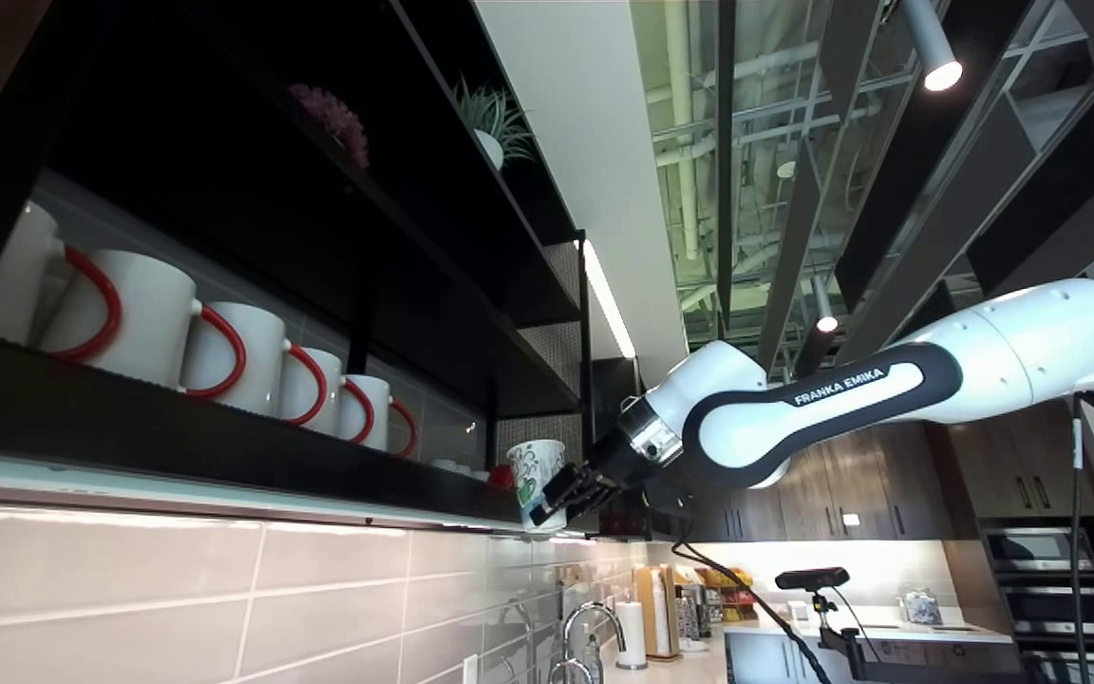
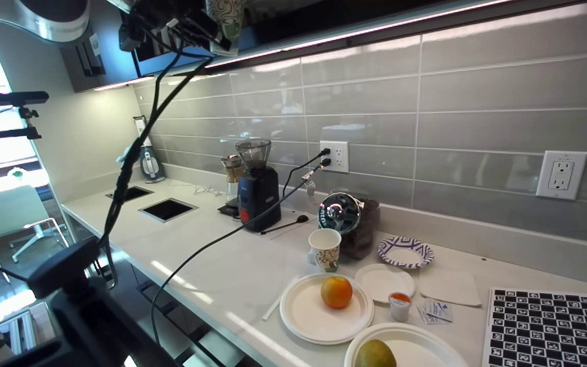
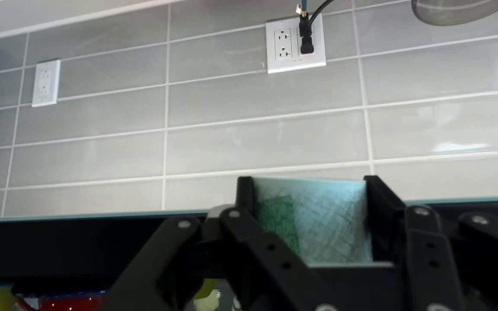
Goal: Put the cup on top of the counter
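Observation:
My gripper [image 1: 555,503] is shut on a white paper cup [image 1: 536,464] with a brown and green print. The cup is upright, in front of the black shelf's lower edge in an exterior view. The gripper [image 2: 222,41] and held cup [image 2: 226,20] also show at the top of an exterior view, high above the white counter [image 2: 242,278]. In the wrist view, which stands upside down, both fingers [image 3: 308,190] press the sides of the cup [image 3: 331,224]. The cup's inside is hidden. Small white things [image 1: 447,465] lie past the mugs, too small to make out.
White mugs with red handles [image 1: 143,313] line the black shelf [image 1: 224,446]. On the counter stand a similar paper cup [image 2: 326,255], a plate with an orange fruit [image 2: 337,292], a coffee grinder [image 2: 259,193], a jar [image 2: 365,229] and a checkered board [image 2: 553,326]. Cables hang below the arm.

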Tool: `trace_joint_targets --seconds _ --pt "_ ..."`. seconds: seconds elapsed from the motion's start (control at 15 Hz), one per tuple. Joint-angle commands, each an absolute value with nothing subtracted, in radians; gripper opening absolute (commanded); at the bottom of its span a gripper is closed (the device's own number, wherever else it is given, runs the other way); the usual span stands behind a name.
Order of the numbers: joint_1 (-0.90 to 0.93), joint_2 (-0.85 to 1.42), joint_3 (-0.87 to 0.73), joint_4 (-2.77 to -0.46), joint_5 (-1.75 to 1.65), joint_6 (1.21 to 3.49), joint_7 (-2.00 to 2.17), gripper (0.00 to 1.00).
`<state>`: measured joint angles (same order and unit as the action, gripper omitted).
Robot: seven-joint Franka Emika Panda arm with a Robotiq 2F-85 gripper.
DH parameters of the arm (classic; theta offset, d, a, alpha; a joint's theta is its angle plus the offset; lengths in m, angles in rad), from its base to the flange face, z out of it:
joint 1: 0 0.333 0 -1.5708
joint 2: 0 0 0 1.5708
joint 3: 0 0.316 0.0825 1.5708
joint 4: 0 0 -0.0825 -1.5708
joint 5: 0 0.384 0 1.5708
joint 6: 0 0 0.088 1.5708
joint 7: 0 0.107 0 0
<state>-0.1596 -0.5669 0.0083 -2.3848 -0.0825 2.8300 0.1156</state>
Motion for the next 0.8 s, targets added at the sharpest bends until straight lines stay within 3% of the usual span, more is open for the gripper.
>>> trace_joint_targets --seconds 0.0,0.27,0.33,0.73 --pt "-0.16 -0.567 0.006 -2.388 -0.078 2.827 0.11 0.64" --pt "-0.16 -0.569 0.005 -2.392 -0.078 2.826 0.11 0.64" --pt "-0.16 -0.569 0.005 -2.392 -0.078 2.825 0.11 0.39" --pt "-0.049 -0.375 -0.083 -2.462 0.03 2.87 0.054 0.39"
